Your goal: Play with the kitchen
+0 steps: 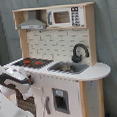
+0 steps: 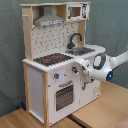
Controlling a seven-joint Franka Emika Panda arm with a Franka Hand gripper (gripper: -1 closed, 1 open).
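Judging by its build, the kitchen (image 2: 60, 65) is a tall, stiff piece of painted board and light wood, too bulky for you to lift or shift, so treat it as fixed furniture and work only its small moving parts. It stands on a wooden table (image 2: 107, 107) in front of a grey curtain (image 1: 108, 36), and it fills most of both exterior views.

Up top sit the grey hood (image 2: 49, 21) and the small microwave (image 1: 65, 17). At counter height you have the black and red hob (image 1: 34, 61), the silver sink (image 1: 69, 68) and the black faucet (image 1: 79, 52), which looks rigid but thin, so go gently there. Below, the oven door (image 2: 64, 96) probably swings on light hinges; take it by the top handle. The knobs (image 2: 61, 76) are small, smooth and likely slippery, so pinch them squarely.

Your end effector (image 2: 80, 69) hangs at the front panel just under the counter edge, right beside the knobs and above the oven door. I cannot tell whether it is touching the panel. I also cannot tell whether it is parted or closed.
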